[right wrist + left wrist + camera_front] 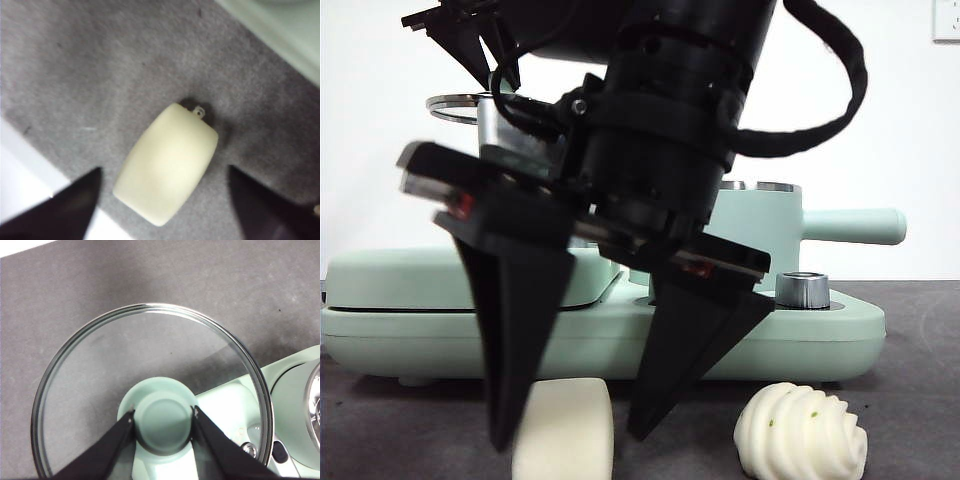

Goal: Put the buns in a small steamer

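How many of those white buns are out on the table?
2. The smooth bun lies below the right tool, between its open jaws; the spiral-ridged bun sits apart, beside it.

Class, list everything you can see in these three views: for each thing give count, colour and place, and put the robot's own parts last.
Smooth bun: one, cream-white, on the grey mat below the right gripper.
Spiral bun: one, white with green flecks, on the mat beside it.
Steamer pot: one, mint green, long side handle, on the cooker base.
Cooker base: one, mint green, behind the buns.
Glass lid: one, steel-rimmed, green knob, held up.
Mat: one, dark grey.
Left gripper: black, shut on the lid's knob.
Right gripper: black, open, above the smooth bun.
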Robot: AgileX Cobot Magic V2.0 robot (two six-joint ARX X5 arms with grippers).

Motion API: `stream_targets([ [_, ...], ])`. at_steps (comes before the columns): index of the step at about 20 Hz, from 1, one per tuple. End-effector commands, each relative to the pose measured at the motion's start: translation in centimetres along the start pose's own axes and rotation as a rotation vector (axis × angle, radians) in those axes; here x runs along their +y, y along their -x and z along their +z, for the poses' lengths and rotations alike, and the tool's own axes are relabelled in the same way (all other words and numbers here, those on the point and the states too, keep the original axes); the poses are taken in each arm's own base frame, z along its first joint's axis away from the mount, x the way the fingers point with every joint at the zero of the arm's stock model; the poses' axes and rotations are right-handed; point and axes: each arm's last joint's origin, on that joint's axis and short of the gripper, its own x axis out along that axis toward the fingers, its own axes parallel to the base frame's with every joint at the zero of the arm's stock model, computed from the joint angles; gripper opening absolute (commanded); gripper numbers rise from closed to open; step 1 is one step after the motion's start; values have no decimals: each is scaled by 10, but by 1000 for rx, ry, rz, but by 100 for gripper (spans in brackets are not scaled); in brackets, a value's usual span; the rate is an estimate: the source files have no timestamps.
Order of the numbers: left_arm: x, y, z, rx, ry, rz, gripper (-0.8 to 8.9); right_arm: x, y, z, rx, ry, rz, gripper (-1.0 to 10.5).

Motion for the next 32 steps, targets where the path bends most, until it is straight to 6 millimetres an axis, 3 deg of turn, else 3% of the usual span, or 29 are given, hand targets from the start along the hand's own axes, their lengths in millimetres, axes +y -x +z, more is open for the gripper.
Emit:
stream_targets([
  [1,-2,14,6,-70,-2,2,51,4,-7,1,11,1,-6,174],
  [5,-2,14,6,-69,-2,3,50,6,-2,5,21,-1,10,112],
  [7,0,14,5,-69,3,6,50,7,16,15,54,4,10,112],
  [10,2,14,5,-69,9,9,50,7,63,39,64,27,-9,113],
  [13,3,14,5,-69,12,12,50,-10,120,67,-11,14,-20,114],
  [16,5,15,5,-70,18,14,50,-41,169,96,-155,-34,-35,114],
  [18,5,15,5,-70,18,14,51,-66,188,115,-207,-81,-56,122],
  [21,5,15,5,-70,18,14,51,-96,186,141,-196,-121,-81,130],
  [25,5,15,5,-70,18,14,50,-125,153,165,-123,-154,-99,146],
  [29,5,15,5,-71,18,15,51,-139,122,175,-64,-154,-110,145],
  [32,5,15,5,-70,18,15,50,-144,109,178,-37,-161,-108,174],
])
